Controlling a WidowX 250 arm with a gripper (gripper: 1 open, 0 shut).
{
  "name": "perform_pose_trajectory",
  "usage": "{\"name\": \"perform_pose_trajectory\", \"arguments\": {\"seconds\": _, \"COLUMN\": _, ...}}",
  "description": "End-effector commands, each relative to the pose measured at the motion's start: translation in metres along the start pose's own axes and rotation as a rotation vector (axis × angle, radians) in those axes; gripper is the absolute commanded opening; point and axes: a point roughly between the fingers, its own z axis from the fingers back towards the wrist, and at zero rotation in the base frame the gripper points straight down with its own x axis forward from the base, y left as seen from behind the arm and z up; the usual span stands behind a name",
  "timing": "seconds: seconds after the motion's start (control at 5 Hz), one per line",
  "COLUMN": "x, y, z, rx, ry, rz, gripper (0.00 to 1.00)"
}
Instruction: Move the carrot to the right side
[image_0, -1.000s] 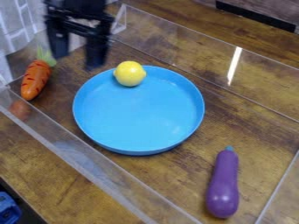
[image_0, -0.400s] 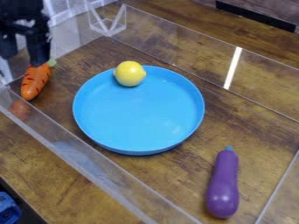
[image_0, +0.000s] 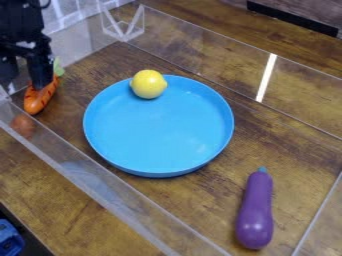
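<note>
Showing orange carrot (image_0: 39, 97), top hidden behind fingers (image_0: 55, 70).

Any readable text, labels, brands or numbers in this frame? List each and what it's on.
None readable.
Blue plate: plain, no markings.
Yellow ball, carrot, purple eggplant: no print visible.
End effector: dark, no label can be made out.
Wooden table: only grain and a glare streak.

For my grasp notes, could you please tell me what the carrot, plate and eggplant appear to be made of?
Carrot: probably matte plastic or rubber, orange with reddish streaks.
Plate: likely smooth plastic, flat even blue with a soft sheen.
Eggplant: probably glossy plastic, a highlight along its purple body.
</note>
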Motion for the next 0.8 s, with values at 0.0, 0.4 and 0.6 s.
{"name": "perform_pose_trajectory", "arguments": {"seconds": 0.0, "x": 0.013, "y": 0.012, "z": 0.012, "rx": 0.012, "ry": -0.078, "rz": 0.026, "gripper": 1.0}}
{"name": "perform_pose_trajectory", "arguments": {"seconds": 0.4, "x": 0.023, "y": 0.011, "z": 0.002, "rx": -0.007, "ry": -0.099, "rz": 0.04, "gripper": 1.0}}
{"name": "perform_pose_trajectory", "arguments": {"seconds": 0.6, "x": 0.027, "y": 0.01, "z": -0.002, "rx": -0.015, "ry": -0.107, "rz": 0.045, "gripper": 1.0}}
